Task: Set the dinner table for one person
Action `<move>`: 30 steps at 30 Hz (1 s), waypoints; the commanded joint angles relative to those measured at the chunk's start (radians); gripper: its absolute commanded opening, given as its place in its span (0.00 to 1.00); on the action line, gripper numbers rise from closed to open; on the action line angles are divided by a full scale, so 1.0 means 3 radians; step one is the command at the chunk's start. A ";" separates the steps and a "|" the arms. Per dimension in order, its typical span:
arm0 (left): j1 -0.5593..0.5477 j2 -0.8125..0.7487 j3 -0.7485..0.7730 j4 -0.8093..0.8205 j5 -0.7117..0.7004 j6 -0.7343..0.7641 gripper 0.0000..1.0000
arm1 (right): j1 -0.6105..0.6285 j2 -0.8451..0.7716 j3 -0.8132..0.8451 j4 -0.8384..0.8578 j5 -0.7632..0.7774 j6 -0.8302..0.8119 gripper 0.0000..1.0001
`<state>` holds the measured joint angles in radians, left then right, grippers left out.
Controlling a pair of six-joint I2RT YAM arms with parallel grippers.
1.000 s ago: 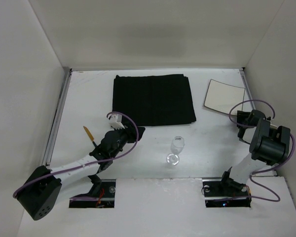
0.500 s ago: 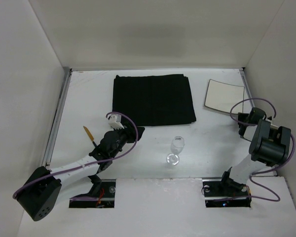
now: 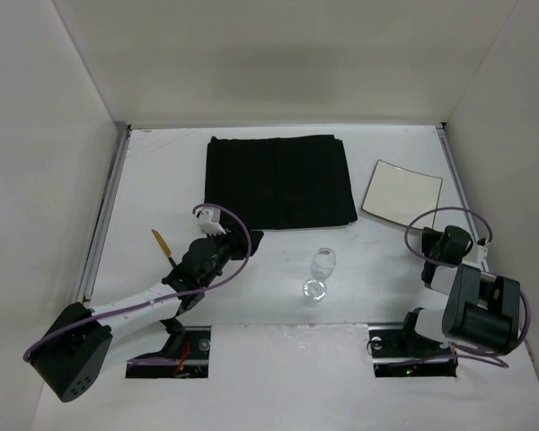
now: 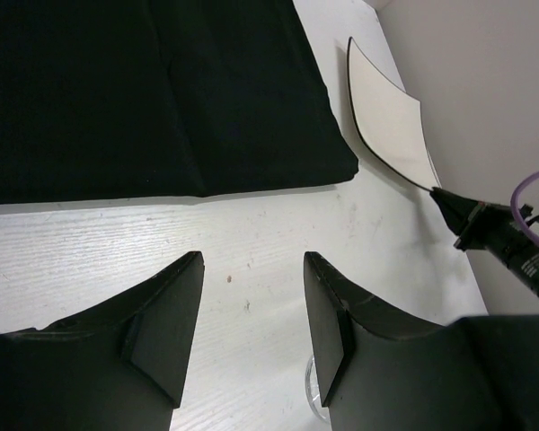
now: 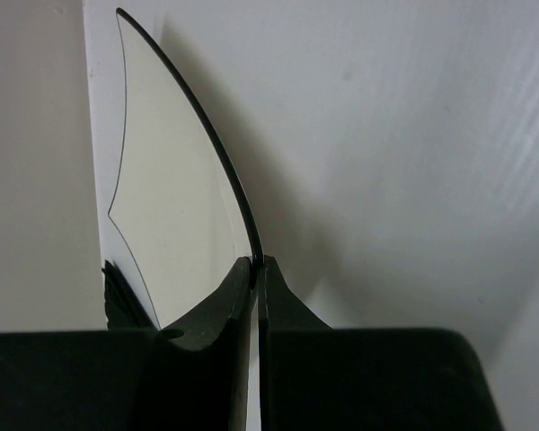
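The white dinner table (image 3: 153, 189) carries a black cloth mat (image 3: 280, 180) at its middle back. A square white plate with a dark rim (image 3: 402, 191) is to the right of the mat. My right gripper (image 3: 430, 237) is shut on the plate's near rim. The right wrist view shows the rim pinched between the fingers (image 5: 256, 262) and the plate (image 5: 166, 189) standing out from them. A clear wine glass (image 3: 321, 269) stands in front of the mat. My left gripper (image 3: 251, 239) is open and empty over bare table just off the mat's near left corner (image 4: 251, 296).
A gold utensil (image 3: 162, 241) lies left of the left arm, partly hidden by it. Metal rails (image 3: 105, 211) run along the table's sides, with upright white walls beyond them. The left wrist view shows the mat (image 4: 144, 90), the plate (image 4: 386, 117) and the glass's edge (image 4: 313, 395).
The right arm has drawn back toward its base with the plate. The plate has shifted left and nearer. The left arm and the glass have not moved.
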<state>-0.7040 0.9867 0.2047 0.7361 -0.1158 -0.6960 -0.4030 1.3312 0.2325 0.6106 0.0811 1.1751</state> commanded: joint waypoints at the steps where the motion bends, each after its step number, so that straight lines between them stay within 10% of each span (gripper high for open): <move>1: 0.0028 -0.0016 -0.0028 0.0205 0.0028 -0.0022 0.46 | 0.0083 -0.0213 -0.0171 0.0118 0.0026 -0.0138 0.04; 13: 0.0043 -0.0129 -0.0058 0.0190 0.0033 -0.0058 0.46 | 0.0104 0.0077 -0.0259 0.0429 -0.0020 -0.0210 0.56; 30: 0.0038 -0.0093 -0.0058 0.0226 0.0069 -0.0073 0.46 | -0.0146 0.1317 0.0099 0.1305 -0.0728 -0.0032 0.35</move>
<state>-0.6983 0.9672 0.2012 0.7376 -0.1055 -0.7151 -0.4126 1.6169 0.2501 0.9203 -0.0452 1.1477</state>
